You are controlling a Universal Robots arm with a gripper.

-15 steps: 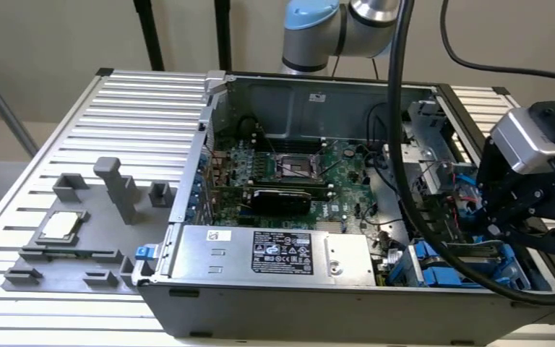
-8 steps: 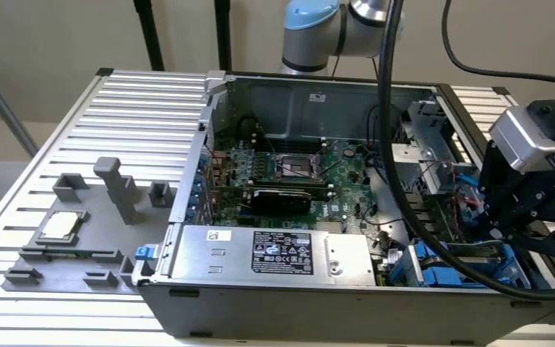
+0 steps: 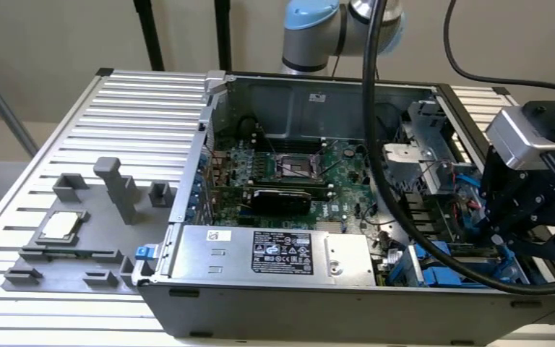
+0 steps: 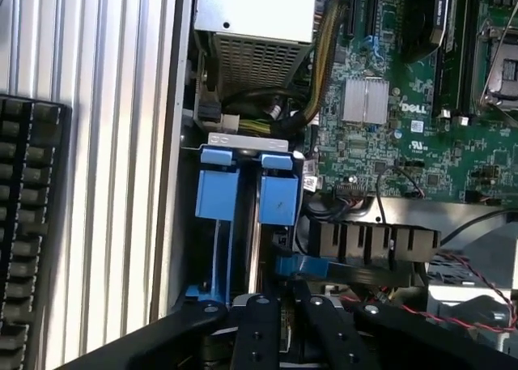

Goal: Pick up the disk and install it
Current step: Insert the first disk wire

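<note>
The word "DELL" is printed in white on the green motherboard (image 4: 388, 135), just beside a small silver heatsink (image 4: 365, 99). In the exterior view a black label (image 3: 288, 252) with white print and round marks sits on the silver power supply box (image 3: 258, 249); its lines seem too fine to read. A small white sticker (image 3: 219, 234) near it is likewise unreadable.

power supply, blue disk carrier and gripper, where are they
power supply (image 3: 277, 251), exterior view, on its black label
blue disk carrier (image 4: 279, 198), wrist view, on a blue tab
gripper (image 4: 279, 321), wrist view, between its black fingers
</note>
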